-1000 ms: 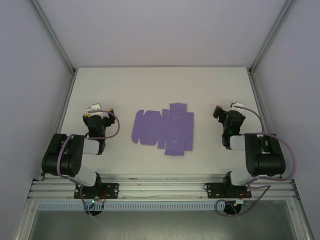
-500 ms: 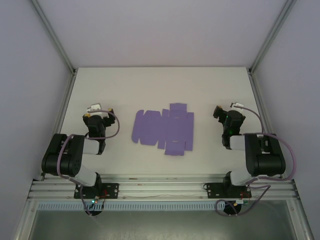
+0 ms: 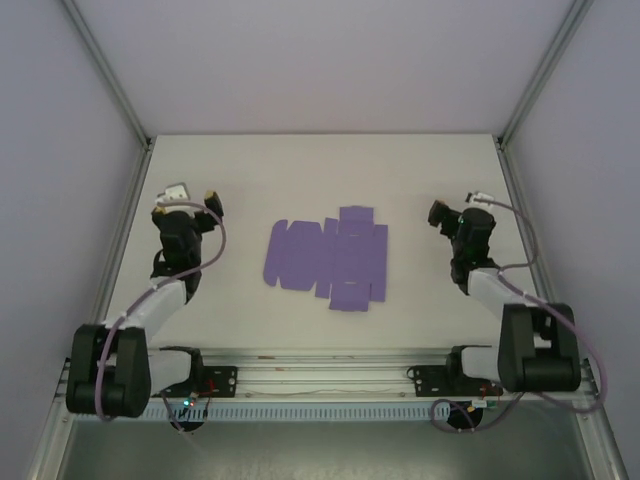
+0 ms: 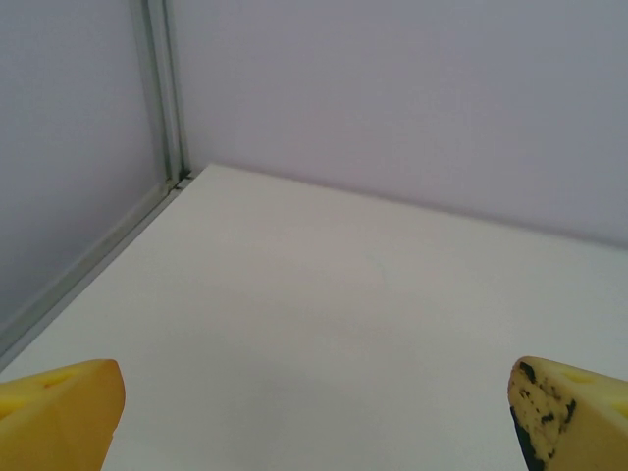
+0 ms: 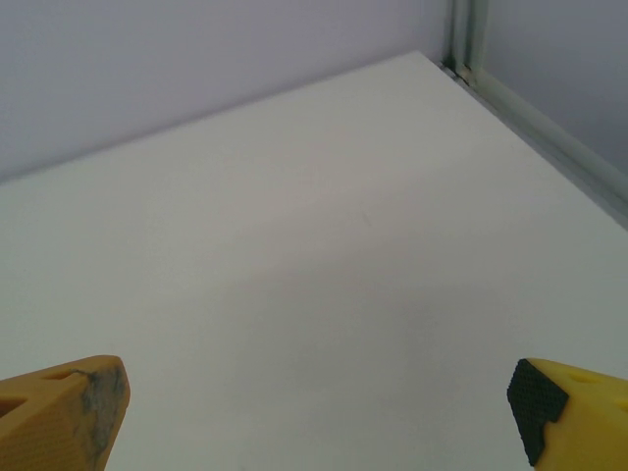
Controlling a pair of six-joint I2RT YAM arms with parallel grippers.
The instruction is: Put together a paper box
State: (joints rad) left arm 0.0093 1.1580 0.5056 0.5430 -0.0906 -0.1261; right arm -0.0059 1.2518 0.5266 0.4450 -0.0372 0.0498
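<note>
1. While the paper box (image 3: 328,262) lies as a flat, unfolded purple die-cut sheet near the middle of the white table (image 3: 300,165), both arms stand well apart from it, one on each side.
2. The sheet rests flat on the tabletop. Its rounded flaps point toward the left arm, one short tab juts toward the far wall, and a longer panel reaches toward the near rail (image 3: 320,372).
3. In the top view, the left gripper (image 3: 190,196) sits left of the sheet, close to the table's left edge. Its jaws are wide apart and nothing is between them.
4. In the left wrist view, the left gripper (image 4: 314,417) shows its two yellow fingertips (image 4: 59,417) at the lower corners. Bare white table lies between them, and the far-left corner post (image 4: 162,93) stands ahead.
5. In the top view, the right gripper (image 3: 460,208) sits right of the sheet, near the table's right edge. Its jaws are likewise spread and hold nothing.
6. In the right wrist view, the right gripper (image 5: 314,412) also has yellow fingertips (image 5: 59,417) at the lower corners. One carries a worn grey pad and the other a black pad, with plain tabletop between them and the far-right corner post (image 5: 469,34) beyond.
7. Neither gripper touches the purple sheet.
</note>
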